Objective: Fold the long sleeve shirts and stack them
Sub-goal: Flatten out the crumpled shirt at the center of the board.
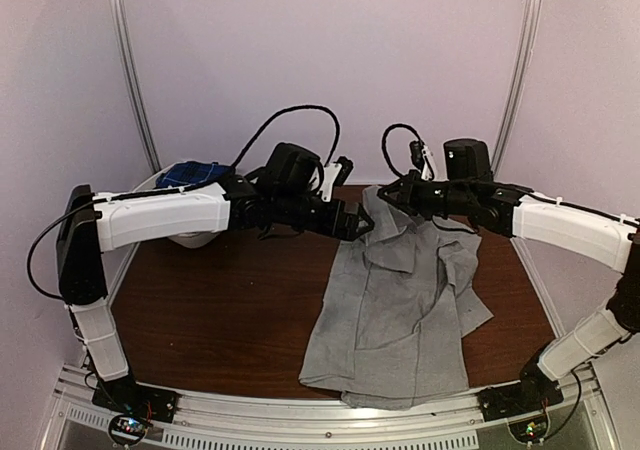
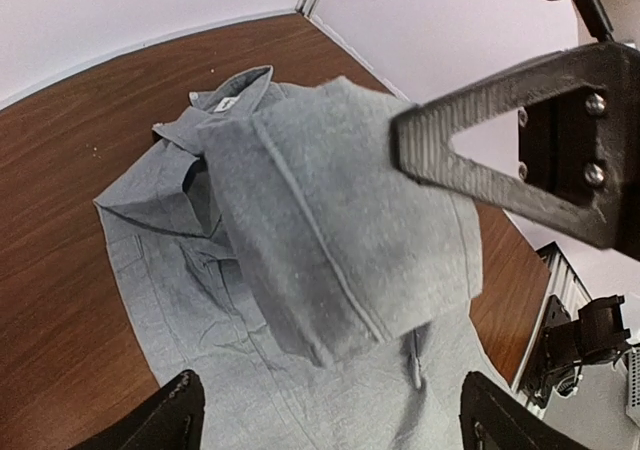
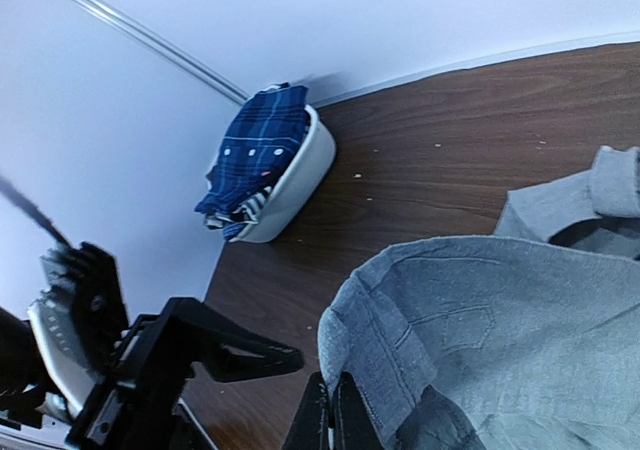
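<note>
Grey shirt [image 1: 400, 310]: soft rumpled cloth on right half of wood-grain table [image 1: 220, 310], hem at near edge, open wood leftward. White oval basket [image 3: 300, 175], far-left corner, holds plaid shirt [image 3: 255, 140]. Right gripper [image 3: 328, 420] pinched on raised grey fold; left gripper [image 1: 352, 222] spread wide beside it.

readable text: none | grey shirt [image 2: 330, 270] collar tag [image 2: 228, 103]: too small to read
</note>
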